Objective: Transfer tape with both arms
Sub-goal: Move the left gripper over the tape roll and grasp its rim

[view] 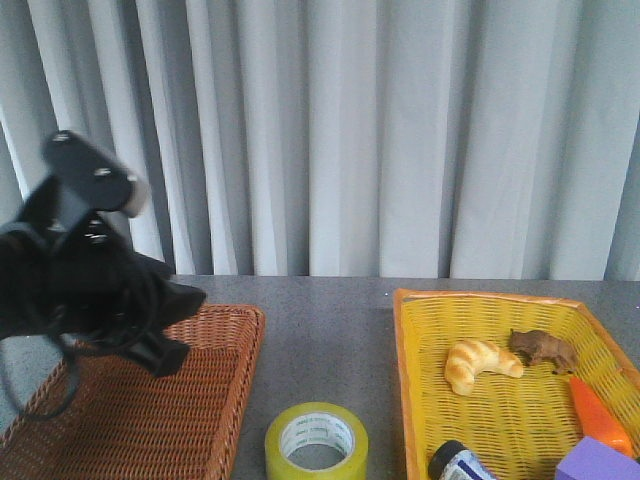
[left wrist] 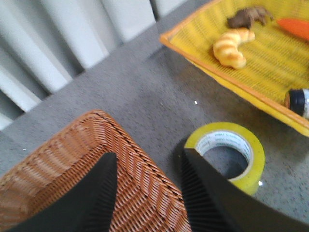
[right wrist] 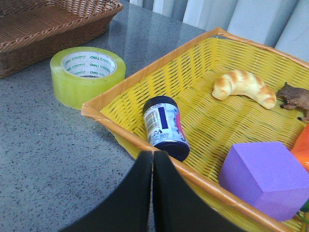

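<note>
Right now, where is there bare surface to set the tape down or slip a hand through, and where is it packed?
Bare grey table runs between the brown wicker basket and the yellow basket, behind the tape. The brown basket looks bare inside where visible. The yellow basket is crowded at its near end: jar, purple block, orange piece; croissant and brown figure behind.

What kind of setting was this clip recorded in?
Probably a lab or staged test bench: a grey speckled table before a plain pale curtain, with toy-like props sorted in a yellow basket and a brown wicker basket.
</note>
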### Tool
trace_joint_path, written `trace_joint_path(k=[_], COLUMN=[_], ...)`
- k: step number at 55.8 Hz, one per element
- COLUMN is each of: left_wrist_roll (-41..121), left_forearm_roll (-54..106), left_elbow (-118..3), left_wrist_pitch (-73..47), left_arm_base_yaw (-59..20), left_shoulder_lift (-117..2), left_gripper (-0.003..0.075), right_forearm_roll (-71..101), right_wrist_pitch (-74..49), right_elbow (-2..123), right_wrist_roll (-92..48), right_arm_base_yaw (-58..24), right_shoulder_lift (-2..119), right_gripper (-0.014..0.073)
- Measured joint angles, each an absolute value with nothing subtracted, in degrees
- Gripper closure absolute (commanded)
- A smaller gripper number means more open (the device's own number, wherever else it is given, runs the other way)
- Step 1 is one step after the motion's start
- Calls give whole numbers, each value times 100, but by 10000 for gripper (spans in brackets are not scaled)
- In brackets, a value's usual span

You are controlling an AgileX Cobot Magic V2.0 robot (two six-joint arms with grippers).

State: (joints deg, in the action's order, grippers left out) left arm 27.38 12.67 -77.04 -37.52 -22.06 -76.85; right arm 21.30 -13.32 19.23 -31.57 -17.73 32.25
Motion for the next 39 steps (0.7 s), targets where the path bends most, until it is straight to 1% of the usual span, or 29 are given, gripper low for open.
trace_joint_path(k=[6,20,27,39], left_wrist_roll=[3041,3664,3867,4006], left_forearm_roll=[1529,2080,2191,2245], left_elbow=[-8240,-9032,-9239,-9299], left_wrist_pitch=[-4263,-4809,-4908,-4618], left_arm_base_yaw=[-2206,-2206,-2255,-2321], left_shoulder_lift=[-8229,-9188,-9584,-10188], left_gripper=[386,304,300,300], right_forearm_roll=[2134,2134,2134,2134], right_wrist_pitch=[-1332,-1320,-1309,-1272], right_elbow=[1923,1923,1923,1923], right_wrist_roll=[-3096,-3056,-3044,-2959], right_arm_base_yaw=[-1773,-1773,-1773,-1773], right_shoulder_lift=[3225,3225,3225,3225], right_gripper=[598,598,598,598])
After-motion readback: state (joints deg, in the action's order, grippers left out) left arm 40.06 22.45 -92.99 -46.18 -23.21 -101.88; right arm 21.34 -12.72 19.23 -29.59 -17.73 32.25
